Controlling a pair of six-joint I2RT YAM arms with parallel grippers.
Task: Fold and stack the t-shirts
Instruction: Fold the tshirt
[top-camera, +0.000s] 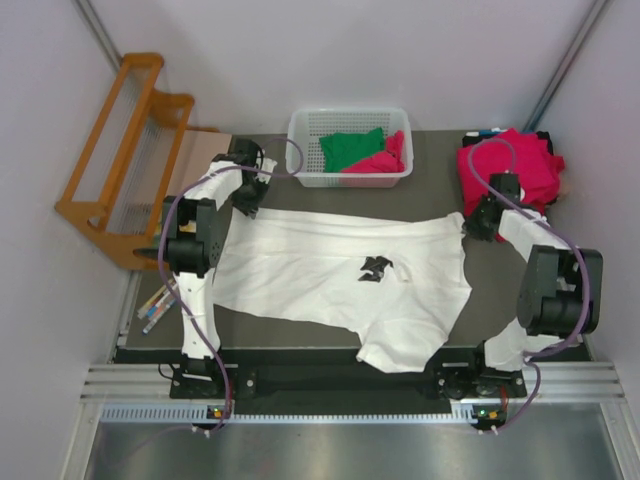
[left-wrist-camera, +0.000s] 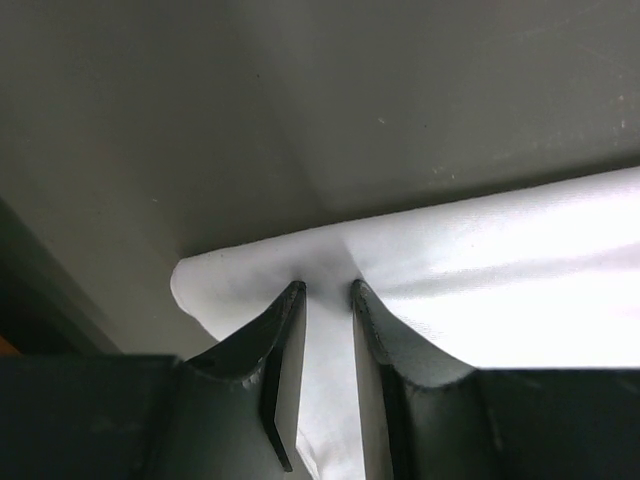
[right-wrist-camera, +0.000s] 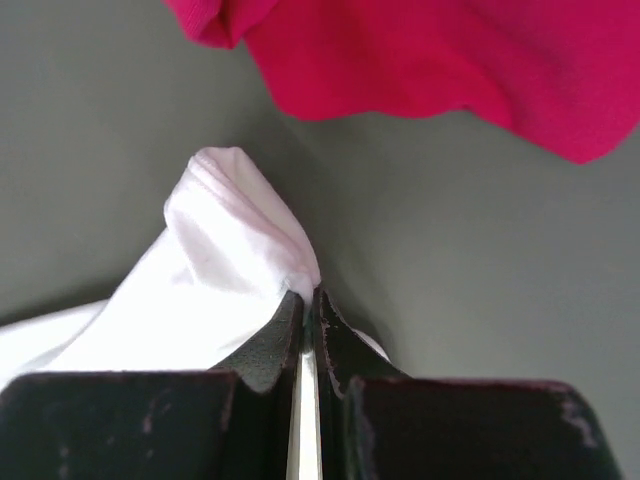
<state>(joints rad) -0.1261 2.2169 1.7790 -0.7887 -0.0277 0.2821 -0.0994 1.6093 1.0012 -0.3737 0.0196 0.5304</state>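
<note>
A large white t-shirt (top-camera: 330, 265) with a small black print (top-camera: 377, 267) lies spread across the dark table. My left gripper (top-camera: 245, 200) is part open over its far left corner. In the left wrist view, the white cloth (left-wrist-camera: 500, 270) lies beneath the left gripper's (left-wrist-camera: 327, 288) parted jaws. My right gripper (top-camera: 478, 222) holds the far right corner. In the right wrist view, the right gripper (right-wrist-camera: 308, 292) is shut tight on a bunched edge of the white shirt (right-wrist-camera: 220, 270). A pile of crimson-pink t-shirts (top-camera: 510, 165) (right-wrist-camera: 450, 50) lies at the back right.
A white lattice basket (top-camera: 300, 160) at the back centre holds a green t-shirt (top-camera: 350, 148) and a crimson-pink one (top-camera: 385, 160). A wooden rack (top-camera: 120, 150) stands off the table's left side. Pens (top-camera: 155, 305) lie beside the left edge.
</note>
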